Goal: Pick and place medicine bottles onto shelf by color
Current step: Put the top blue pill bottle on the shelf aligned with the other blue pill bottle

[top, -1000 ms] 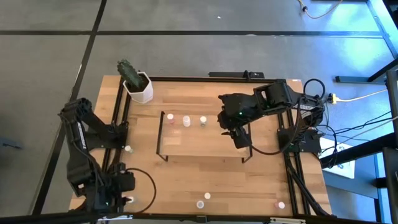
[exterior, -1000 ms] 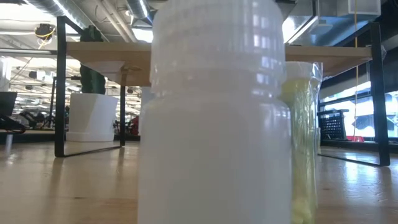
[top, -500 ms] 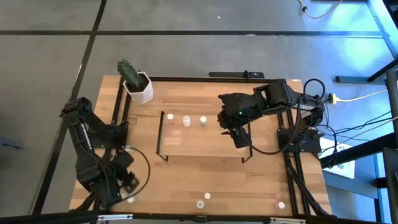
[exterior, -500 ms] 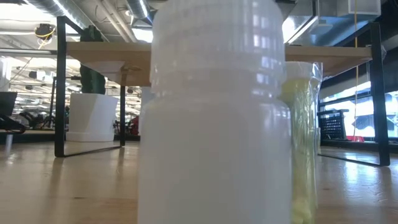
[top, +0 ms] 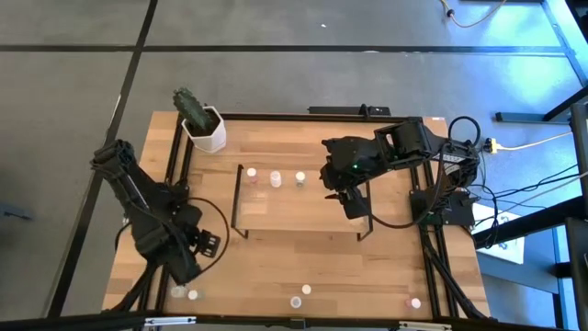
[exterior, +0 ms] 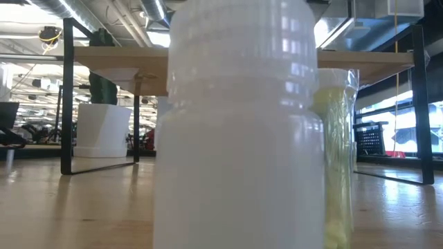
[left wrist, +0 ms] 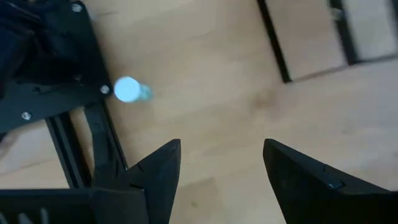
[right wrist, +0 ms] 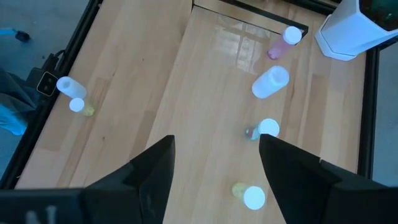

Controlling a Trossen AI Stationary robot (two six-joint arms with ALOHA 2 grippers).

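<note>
L gripper [left wrist: 221,168], dark two-finger type, hangs over bare wood at the table's front-left, fingers spread wide, nothing btwn them. In the L wrist view a small pale-green bottle with a white cap [left wrist: 130,91] stands on the table just beside the black metal base frame [left wrist: 50,81] of the L arm; a black end frame of the shelf [left wrist: 273,43] shows farther off. From above, the L gripper [top: 204,243] sits near the shelf's left end, apart from it.

R gripper [right wrist: 214,168] is over the right end of the low light-wood shelf with thin black metal end frames [top: 303,219], fingers also wide apart, empty. From above it is at [top: 354,204]. Its wrist view looks along the board: four small bottles ahead, incl. a pink bottle with pale cap [right wrist: 281,42] at the far end and a yellowish bottle [right wrist: 249,195] nearest.

Beyond the shelf's left end: white hexagonal pot with a green cactus [top: 202,124] at the table's back-left corner.

More loose bottles on the table's front edge: two near the L arm [top: 192,294], two at mid-front [top: 300,295], one pink at front-right [top: 415,302].

Low view is blocked by a translucent white bottle [exterior: 239,131] close to the lens, a yellow-green one [exterior: 338,159] behind it.
</note>
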